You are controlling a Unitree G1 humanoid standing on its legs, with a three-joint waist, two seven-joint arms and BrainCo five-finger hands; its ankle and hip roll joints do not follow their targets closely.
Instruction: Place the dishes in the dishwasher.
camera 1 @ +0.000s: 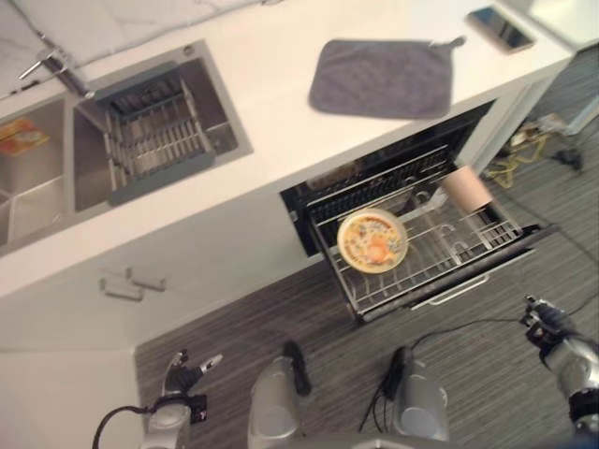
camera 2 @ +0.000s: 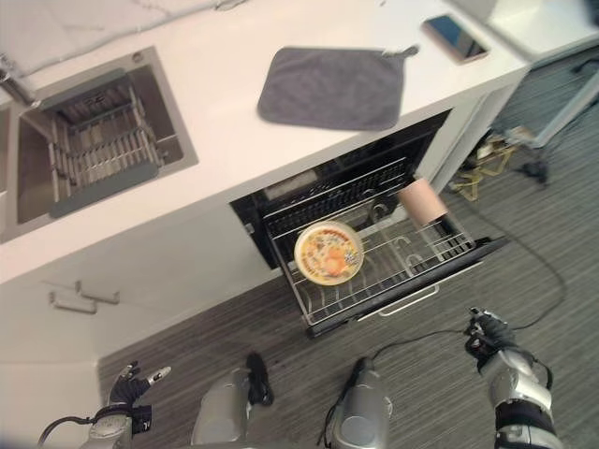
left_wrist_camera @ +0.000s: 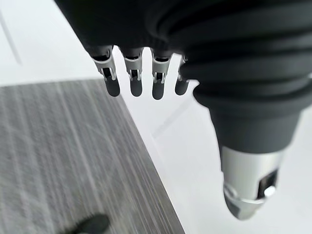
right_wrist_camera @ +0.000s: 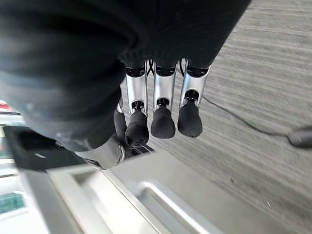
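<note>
The right hand (camera 2: 489,334) hung empty with relaxed fingers at lower right, the left hand (camera 2: 131,385) likewise at lower left. A plate (camera 1: 372,240) and pink cup (camera 1: 465,188) sat in the dishwasher rack (camera 1: 440,257), centre right.

Lighting is bright, even and diffuse. The white countertop (camera 1: 271,75) is near overexposure, with little surface detail. The dishwasher (camera 2: 328,187) interior is dark behind the pulled-out rack (camera 1: 421,257). The phone (camera 2: 455,37) screen carries a pale reflection. In both wrist views the grey floor (left_wrist_camera: 63,161) is streaked and soft; the fingers (right_wrist_camera: 163,109) are sharper.
</note>
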